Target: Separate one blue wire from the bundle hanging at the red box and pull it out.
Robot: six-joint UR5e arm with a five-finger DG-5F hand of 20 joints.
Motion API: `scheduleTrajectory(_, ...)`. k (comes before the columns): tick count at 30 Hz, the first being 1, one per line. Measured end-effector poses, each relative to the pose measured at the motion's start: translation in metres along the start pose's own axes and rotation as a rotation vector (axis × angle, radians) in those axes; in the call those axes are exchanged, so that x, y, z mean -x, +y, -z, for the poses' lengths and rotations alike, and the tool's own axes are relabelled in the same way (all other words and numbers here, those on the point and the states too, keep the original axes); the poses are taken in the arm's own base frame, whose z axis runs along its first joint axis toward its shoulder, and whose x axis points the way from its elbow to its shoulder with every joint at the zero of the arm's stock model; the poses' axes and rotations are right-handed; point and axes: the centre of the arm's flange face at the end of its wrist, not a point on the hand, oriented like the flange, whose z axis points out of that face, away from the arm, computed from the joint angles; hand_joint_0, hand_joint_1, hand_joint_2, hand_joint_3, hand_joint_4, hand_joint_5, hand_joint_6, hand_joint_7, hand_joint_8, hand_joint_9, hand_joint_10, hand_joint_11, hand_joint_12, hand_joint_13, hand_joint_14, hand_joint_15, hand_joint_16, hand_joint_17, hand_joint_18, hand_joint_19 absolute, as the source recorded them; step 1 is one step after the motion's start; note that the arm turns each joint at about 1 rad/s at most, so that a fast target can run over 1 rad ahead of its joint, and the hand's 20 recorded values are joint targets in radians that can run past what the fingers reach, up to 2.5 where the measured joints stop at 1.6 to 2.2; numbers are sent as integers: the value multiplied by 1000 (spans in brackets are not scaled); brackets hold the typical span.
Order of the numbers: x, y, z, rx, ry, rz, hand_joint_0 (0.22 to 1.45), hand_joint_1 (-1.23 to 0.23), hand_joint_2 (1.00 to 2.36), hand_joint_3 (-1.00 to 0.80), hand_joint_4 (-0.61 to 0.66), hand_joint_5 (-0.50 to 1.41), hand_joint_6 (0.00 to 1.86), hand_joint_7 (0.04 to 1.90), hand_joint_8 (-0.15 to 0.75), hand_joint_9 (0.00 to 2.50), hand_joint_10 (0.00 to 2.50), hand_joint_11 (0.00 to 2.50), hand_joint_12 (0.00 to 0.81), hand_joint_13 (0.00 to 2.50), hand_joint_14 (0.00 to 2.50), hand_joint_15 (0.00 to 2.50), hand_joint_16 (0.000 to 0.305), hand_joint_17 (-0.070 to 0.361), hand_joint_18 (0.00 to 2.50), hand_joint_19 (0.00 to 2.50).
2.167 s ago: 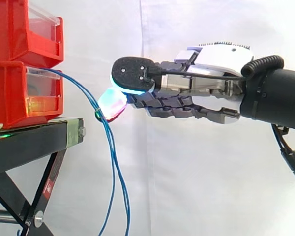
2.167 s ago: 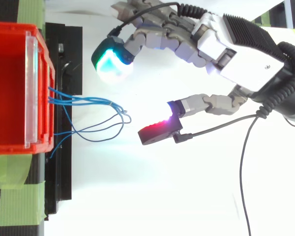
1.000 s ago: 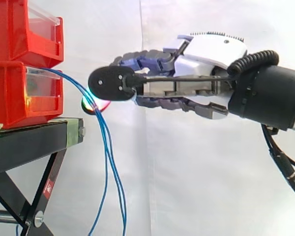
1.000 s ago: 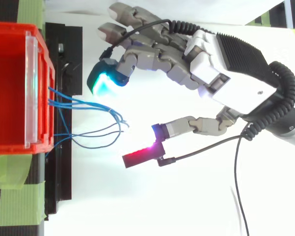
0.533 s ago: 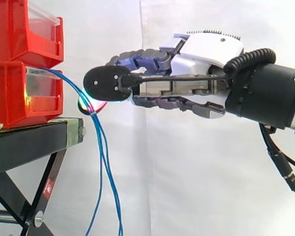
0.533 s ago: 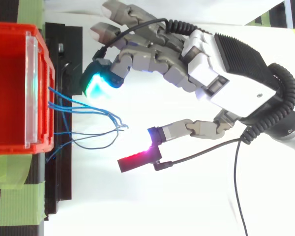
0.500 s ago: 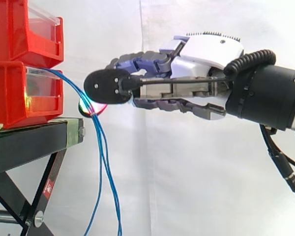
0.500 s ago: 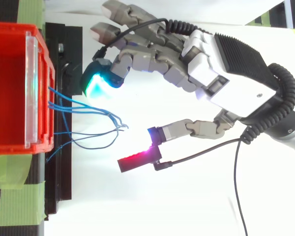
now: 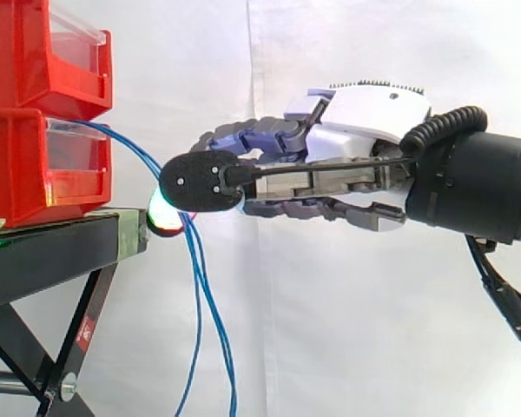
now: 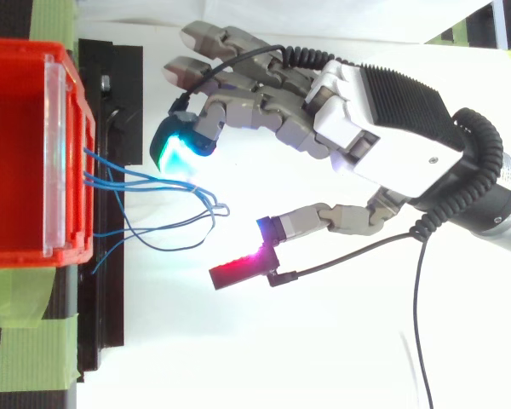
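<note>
Before the white curtain [image 9: 330, 330], the blue wires [image 9: 197, 282] beside the red box [image 10: 17, 153] are flanked, ungripped, by the wide-spread hand [image 10: 366, 128]; several could be pinched together.

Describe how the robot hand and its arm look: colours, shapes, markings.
The robot hand has a white shell with a black ribbed plate on its back and grey, jointed fingers. Its thick black fingertip pads glow cyan-green and red. Behind it sits a round black wrist.
</note>
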Motion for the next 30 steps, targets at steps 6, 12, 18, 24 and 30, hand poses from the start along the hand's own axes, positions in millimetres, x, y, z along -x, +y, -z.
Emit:
scheduleTrajectory(6, -16, -10, -4, 15, -27, -29, 553, -694, 1000, -500, 310, -133, 500, 1208, 315, 343, 0, 35, 372, 107, 1, 87, 58, 131, 108, 0)
scheduleTrajectory(12, -29, -13, -14, 38, -62, -107, 555, -682, 1000, -500, 308, -131, 500, 1217, 315, 347, 0, 37, 372, 111, 2, 86, 57, 129, 113, 0)
scheduleTrajectory(18, -29, -15, -16, 35, -40, -135, 554, -676, 1000, -500, 314, -130, 501, 1212, 317, 352, 0, 38, 372, 114, 1, 94, 57, 129, 116, 0)
scheduleTrajectory(24, -28, -20, -15, 39, -3, -184, 554, -668, 1000, -495, 312, -130, 500, 1216, 321, 363, 0, 39, 373, 122, 3, 91, 57, 129, 123, 0)
scheduleTrajectory(30, -27, -24, -14, 31, 12, -190, 554, -656, 1000, -493, 313, -128, 501, 1205, 322, 375, 0, 44, 373, 135, 2, 91, 57, 128, 129, 0)
